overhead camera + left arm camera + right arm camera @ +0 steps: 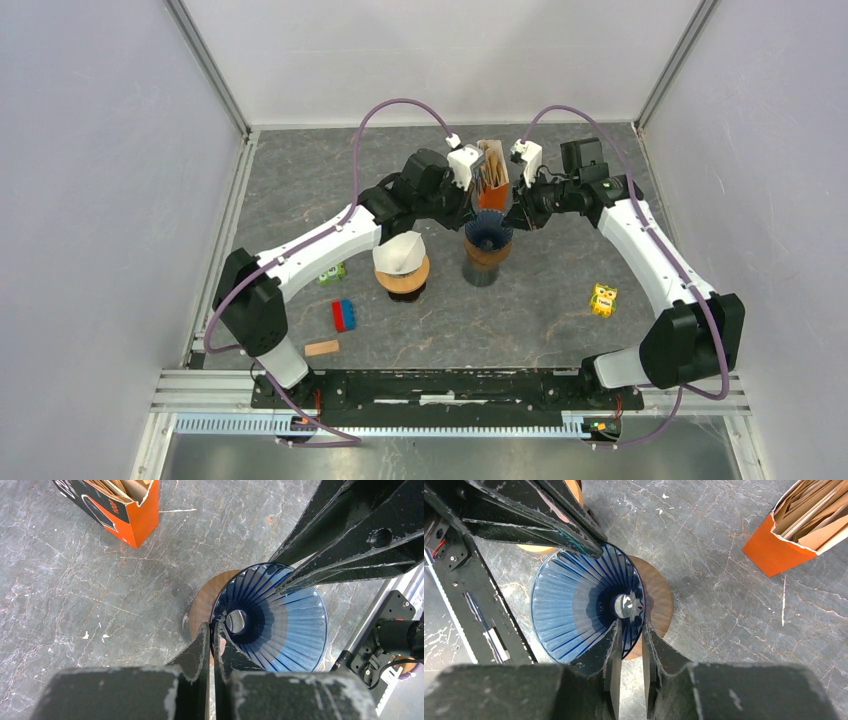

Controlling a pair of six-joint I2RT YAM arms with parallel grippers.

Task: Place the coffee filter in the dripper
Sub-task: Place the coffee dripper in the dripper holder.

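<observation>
The blue ribbed dripper [488,231] sits on a round wooden collar over a cup at mid table. It also shows in the left wrist view [285,625] and in the right wrist view [574,610], and it holds nothing. Brown paper filters [492,168] stand in an orange box [774,550] just behind it. My left gripper [467,213] is shut on the dripper's left rim [212,630]. My right gripper [513,216] straddles the right rim [630,627], one finger inside and one outside, with a narrow gap.
A white cone on a second wooden collar [401,262] stands left of the blue dripper, under my left arm. Small toy blocks lie nearer: green [333,273], red and blue [344,315], tan [321,348], yellow [602,299].
</observation>
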